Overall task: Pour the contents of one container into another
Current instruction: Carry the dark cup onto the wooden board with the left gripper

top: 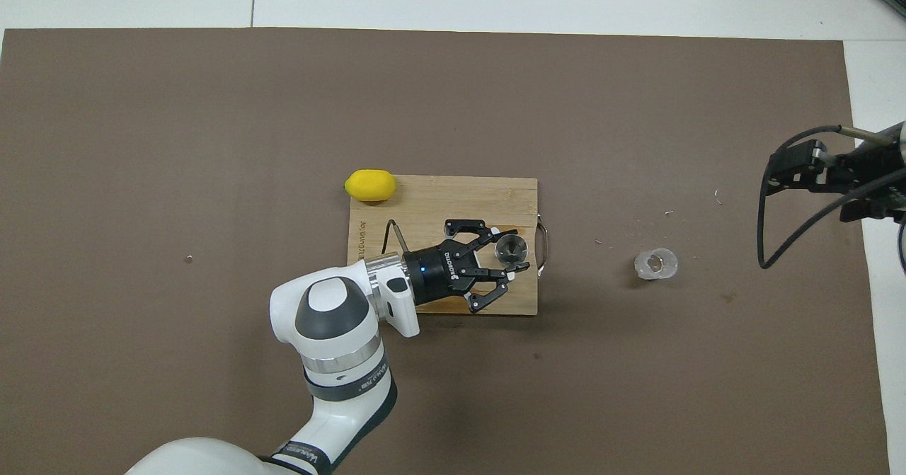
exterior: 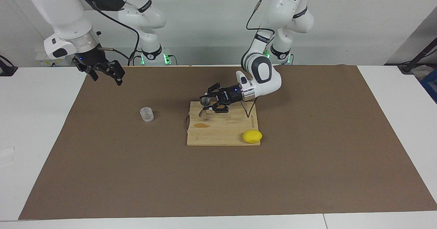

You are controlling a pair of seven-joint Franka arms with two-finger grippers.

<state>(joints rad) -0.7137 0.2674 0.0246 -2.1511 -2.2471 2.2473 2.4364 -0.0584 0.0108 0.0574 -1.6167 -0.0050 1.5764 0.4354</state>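
The left gripper is clamped on the jigger at its narrow waist, and the jigger is carried upright, mouth up, over the cutting board, over the board's end toward the right arm. In the overhead view the jigger's open top is seen just past the fingertips, over the middle of the board's end by the wire handle. The jigger is judged to be off the wood, but contact with the board cannot be ruled out.

The right gripper is held spread wide and empty, up in the air over the mat's edge at the right arm's end of the table; that arm is waiting.

The plastic cup is standing upright on the mat, untouched, between the board and the right gripper, well apart from both. A lemon is lying on the board's corner at the end toward the left arm, farther from the robots than the jigger.

Step in hand, as judged: the receiving jigger is being brought toward the cup; nothing is poured yet. The next move calls for the jigger to be set down or held steady near the cup, upright, and for the cup to be gripped by the right gripper around its ribbed wall, lifted, and tilted over the jigger's small mouth. Careful aim is needed, since that mouth is narrow. What the cup contains cannot be told.
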